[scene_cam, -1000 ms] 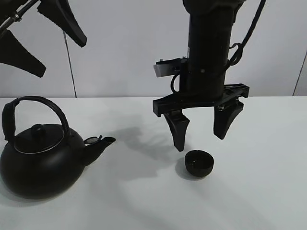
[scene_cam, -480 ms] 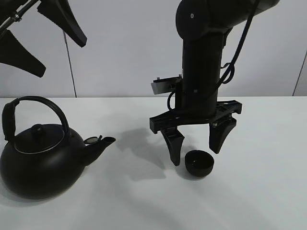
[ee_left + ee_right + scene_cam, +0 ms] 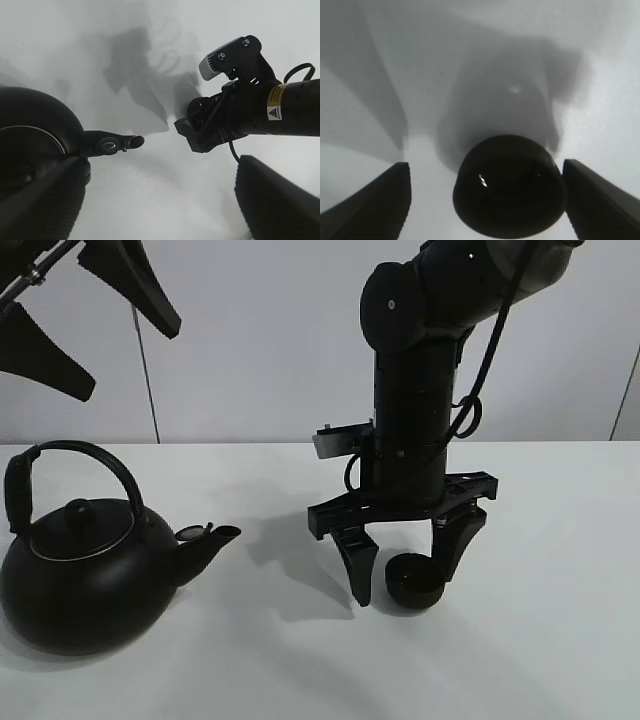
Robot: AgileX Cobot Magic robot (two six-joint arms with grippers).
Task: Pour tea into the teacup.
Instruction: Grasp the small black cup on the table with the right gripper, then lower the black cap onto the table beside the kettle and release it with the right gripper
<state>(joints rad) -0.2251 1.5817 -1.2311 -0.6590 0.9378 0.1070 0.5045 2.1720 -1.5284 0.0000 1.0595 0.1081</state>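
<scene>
Teacup [image 3: 412,585] stands upright on the tabletop [image 3: 560,640], right of the kettle [image 3: 85,580] and well apart from its spout. The right fingers [image 3: 358,560] are down at the cup's level, spread wide with one on each side; the wrist view shows a gap beside the left finger [image 3: 370,205] only, so they grip nothing. The left fingers [image 3: 140,285] hang high above the kettle, also wide open and empty. The kettle rests on the tabletop, its handle untouched. By my reading the task is barely begun: the cup is about to be steadied, while lifting the kettle and pouring are all left. Whether the dark cup [image 3: 510,187] holds any tea I cannot tell
</scene>
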